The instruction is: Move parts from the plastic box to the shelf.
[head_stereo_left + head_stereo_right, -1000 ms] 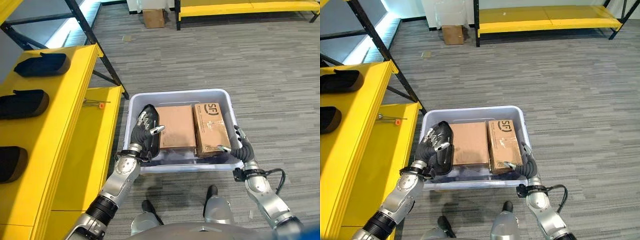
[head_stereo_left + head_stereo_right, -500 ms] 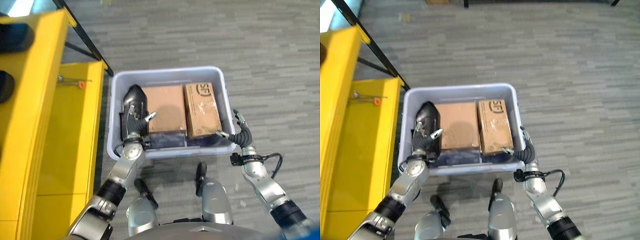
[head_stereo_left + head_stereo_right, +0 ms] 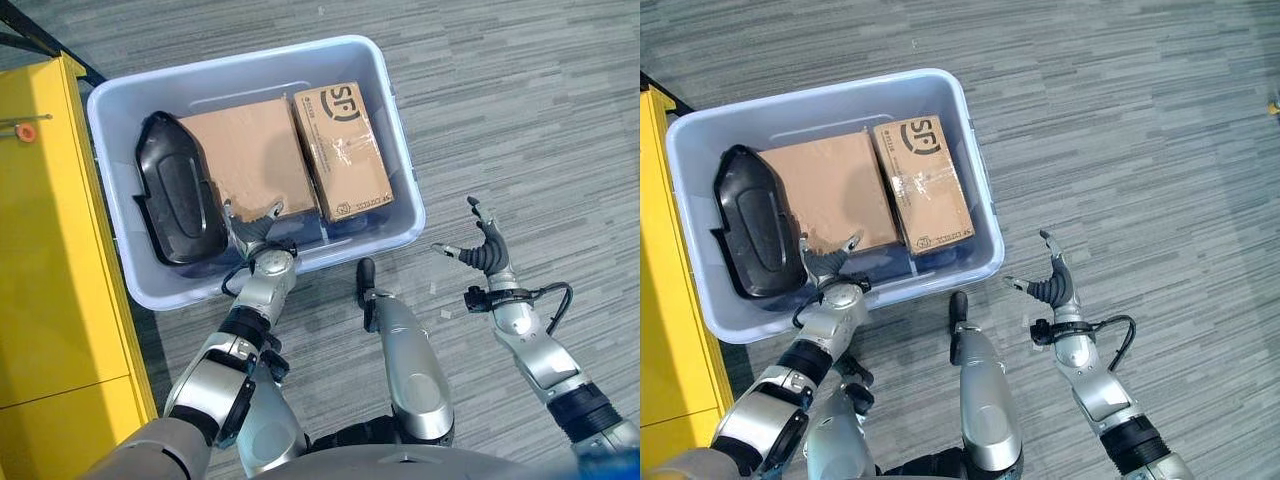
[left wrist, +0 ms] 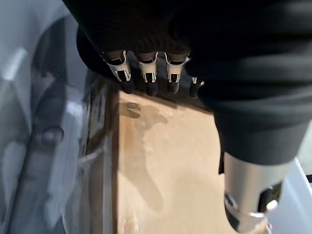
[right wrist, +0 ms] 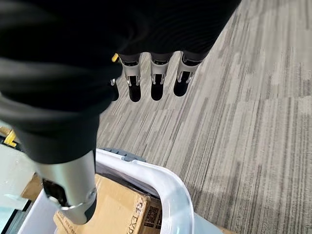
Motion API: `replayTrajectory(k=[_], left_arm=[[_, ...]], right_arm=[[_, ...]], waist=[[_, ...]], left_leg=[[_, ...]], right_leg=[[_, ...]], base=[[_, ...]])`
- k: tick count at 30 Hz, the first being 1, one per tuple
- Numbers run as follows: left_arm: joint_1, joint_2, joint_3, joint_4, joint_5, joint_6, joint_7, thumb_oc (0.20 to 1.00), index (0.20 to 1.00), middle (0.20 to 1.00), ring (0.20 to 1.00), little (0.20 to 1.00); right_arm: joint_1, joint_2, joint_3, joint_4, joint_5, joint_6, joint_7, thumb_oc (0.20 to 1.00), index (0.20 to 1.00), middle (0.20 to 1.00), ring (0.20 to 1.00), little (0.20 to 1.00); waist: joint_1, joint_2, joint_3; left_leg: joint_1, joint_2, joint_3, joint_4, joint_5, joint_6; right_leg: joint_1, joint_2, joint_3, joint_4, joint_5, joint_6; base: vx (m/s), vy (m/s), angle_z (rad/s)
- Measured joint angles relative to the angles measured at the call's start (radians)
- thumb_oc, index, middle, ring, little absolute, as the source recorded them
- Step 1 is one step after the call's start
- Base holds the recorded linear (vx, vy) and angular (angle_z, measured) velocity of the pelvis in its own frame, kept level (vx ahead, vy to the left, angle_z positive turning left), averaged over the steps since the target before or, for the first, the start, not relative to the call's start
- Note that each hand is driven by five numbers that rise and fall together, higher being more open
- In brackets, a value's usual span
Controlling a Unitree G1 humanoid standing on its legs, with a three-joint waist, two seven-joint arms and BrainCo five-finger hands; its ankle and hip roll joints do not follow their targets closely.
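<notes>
Black part (image 3: 180,203) lies in plastic box (image 3: 400,150) beside two cardboard boxes (image 3: 300,155). Left hand (image 3: 252,232) over box's near edge, fingers straight, holding nothing. Right hand (image 3: 485,250) spread above floor.

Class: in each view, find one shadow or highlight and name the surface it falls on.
Left wrist view: the left hand casts a soft shadow on the plain cardboard box. Left eye view: that box is shaded across its middle; the black part shows a sheen. Right wrist view: the plastic box rim catches a pale highlight.
</notes>
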Motion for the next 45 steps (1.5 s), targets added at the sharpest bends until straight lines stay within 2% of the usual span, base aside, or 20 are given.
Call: replayTrajectory(k=[3,6,9,14,18,19,20,24,27,28,31,35,37,39,40,45], left_arm=[[-0.036,0.005,-0.029,0.059,0.04,0.006,-0.005,1.0,1.0,1.0,1.0,1.0],[-0.082,0.019,-0.052,0.073,0.115,0.006,-0.05,1.0,1.0,1.0,1.0,1.0],[-0.091,0.026,-0.094,0.065,0.123,-0.005,-0.089,1.0,1.0,1.0,1.0,1.0],[-0.08,0.023,-0.153,0.04,0.273,-0.034,-0.098,1.0,1.0,1.0,1.0,1.0],[-0.053,0.064,-0.184,-0.129,0.444,-0.081,0.013,1.0,1.0,1.0,1.0,1.0],[-0.055,0.109,-0.183,-0.225,0.554,-0.098,0.089,1.0,1.0,1.0,1.0,1.0],[-0.083,0.15,-0.18,-0.23,0.629,-0.117,0.169,1.0,1.0,1.0,1.0,1.0],[-0.109,0.205,-0.14,-0.227,0.704,-0.131,0.325,1.0,1.0,1.0,1.0,1.0],[-0.103,0.2,-0.074,-0.192,0.698,-0.146,0.42,1.0,1.0,1.0,1.0,1.0],[-0.103,0.174,-0.046,-0.126,0.652,-0.145,0.417,1.0,1.0,1.0,1.0,1.0],[-0.1,0.147,-0.026,-0.028,0.539,-0.1,0.333,1.0,1.0,1.0,1.0,1.0],[-0.117,0.139,-0.027,0.074,0.363,0.022,0.16,1.0,1.0,1.0,1.0,1.0],[-0.128,0.137,-0.027,0.076,0.315,0.037,0.124,1.0,1.0,1.0,1.0,1.0],[-0.175,0.122,-0.017,0.12,0.194,0.075,0.036,1.0,1.0,1.0,1.0,1.0],[-0.179,0.12,-0.025,0.138,0.176,0.082,0.004,1.0,1.0,1.0,1.0,1.0],[-0.205,0.135,-0.056,0.163,0.173,0.116,0.012,1.0,1.0,1.0,1.0,1.0]], right_arm=[[-0.034,0.0,0.002,-0.001,0.002,0.006,0.002,1.0,1.0,1.0,1.0,1.0],[-0.061,-0.001,0.001,-0.006,0.002,0.01,0.008,1.0,1.0,1.0,1.0,1.0],[-0.053,-0.001,0.001,-0.004,0.003,0.025,0.012,1.0,1.0,1.0,1.0,1.0],[-0.045,-0.001,0.001,-0.003,0.002,0.023,0.021,1.0,1.0,1.0,1.0,1.0],[-0.038,-0.001,0.001,-0.002,0.001,0.015,0.021,1.0,1.0,1.0,1.0,1.0],[-0.032,-0.001,0.005,-0.002,0.001,-0.001,0.017,1.0,1.0,1.0,1.0,1.0],[-0.029,-0.003,0.02,0.005,0.001,-0.021,0.004,1.0,1.0,1.0,1.0,1.0],[-0.019,-0.013,0.045,0.034,0.001,-0.045,-0.013,1.0,1.0,1.0,1.0,1.0],[-0.003,-0.022,0.048,0.059,0.001,-0.053,-0.031,1.0,1.0,1.0,1.0,1.0],[-0.008,-0.021,0.059,0.076,0.001,-0.055,-0.054,1.0,1.0,1.0,1.0,1.0],[-0.016,-0.021,0.062,0.084,0.001,-0.055,-0.058,1.0,1.0,1.0,1.0,1.0],[-0.071,-0.021,0.066,0.08,0.001,-0.041,-0.059,1.0,1.0,1.0,1.0,1.0],[-0.081,-0.021,0.066,0.08,0.002,-0.03,-0.058,1.0,1.0,1.0,1.0,1.0],[-0.113,-0.021,0.058,0.079,0.001,0.002,-0.051,1.0,1.0,1.0,1.0,1.0],[-0.127,-0.02,0.061,0.079,0.001,0.017,-0.048,1.0,1.0,1.0,1.0,1.0],[-0.159,-0.023,0.054,0.075,0.0,0.066,-0.032,1.0,1.0,1.0,1.0,1.0]], waist=[[0.002,0.0,0.0],[0.0,0.0,0.0],[-0.002,0.0,0.0],[-0.003,0.0,0.0],[0.002,0.0,-0.001],[0.004,0.002,-0.002],[0.005,0.004,-0.002],[0.016,0.006,-0.003],[0.04,0.011,-0.004],[0.051,0.013,-0.005],[0.064,0.013,-0.005],[0.051,-0.002,-0.001],[0.051,-0.004,-0.002],[0.044,-0.006,-0.002],[0.036,-0.01,-0.001],[0.018,-0.023,-0.002]], left_leg=[[-0.007,-0.002,0.002,0.002,0.001,-0.001],[-0.036,-0.008,0.003,0.005,0.001,-0.001],[-0.033,-0.015,0.006,0.006,-0.001,0.003],[-0.032,-0.021,0.01,0.008,-0.004,0.007],[-0.032,-0.024,0.011,0.012,-0.005,0.008],[-0.032,-0.026,0.011,0.013,-0.005,0.008],[-0.031,-0.029,0.008,0.015,-0.005,0.008],[-0.034,-0.039,0.001,0.017,-0.004,0.009],[-0.044,-0.038,-0.012,0.02,-0.004,0.009],[-0.069,-0.036,-0.035,0.028,-0.002,0.011],[-0.1,-0.035,-0.056,0.032,0.003,0.014],[-0.142,-0.037,-0.062,0.058,-0.003,0.021],[-0.155,-0.035,-0.063,0.067,-0.009,0.024],[-0.194,-0.037,-0.066,0.078,-0.014,0.031],[-0.211,-0.036,-0.069,0.089,-0.014,0.03],[-0.243,-0.034,-0.07,0.103,-0.022,0.031]], right_leg=[[-0.012,-0.005,0.0,0.014,-0.006,-0.003],[-0.045,-0.014,0.002,0.024,-0.006,-0.003],[-0.046,-0.018,0.009,0.025,-0.006,-0.003],[-0.046,-0.023,0.015,0.026,-0.006,-0.003],[-0.048,-0.027,0.018,0.032,-0.006,-0.002],[-0.049,-0.031,0.018,0.035,-0.006,-0.001],[-0.049,-0.035,0.018,0.043,-0.009,0.002],[-0.055,-0.051,0.017,0.066,-0.019,0.003],[-0.059,-0.056,0.006,0.082,-0.031,0.004],[-0.066,-0.06,-0.01,0.098,-0.043,0.0],[-0.089,-0.068,-0.027,0.113,-0.05,-0.005],[-0.118,-0.081,-0.033,0.125,-0.05,-0.005],[-0.127,-0.084,-0.032,0.125,-0.05,-0.005],[-0.16,-0.084,-0.03,0.126,-0.044,-0.003],[-0.172,-0.084,-0.031,0.126,-0.04,-0.004],[-0.2,-0.084,-0.028,0.125,-0.039,-0.004]], base=[[-0.01,0.005,0.01],[0.0,0.0,0.0],[0.0,0.036,-0.02],[0.0,0.039,0.0],[0.0,0.0,0.0],[0.01,0.021,0.05],[0.01,0.022,0.06],[0.0,0.004,0.07],[-0.01,-0.039,0.15],[-0.02,-0.055,0.32],[0.0,0.007,0.22],[0.02,0.073,0.09],[0.0,0.08,0.01],[0.01,0.051,0.02],[0.02,0.06,0.03],[0.02,0.036,-0.02]])
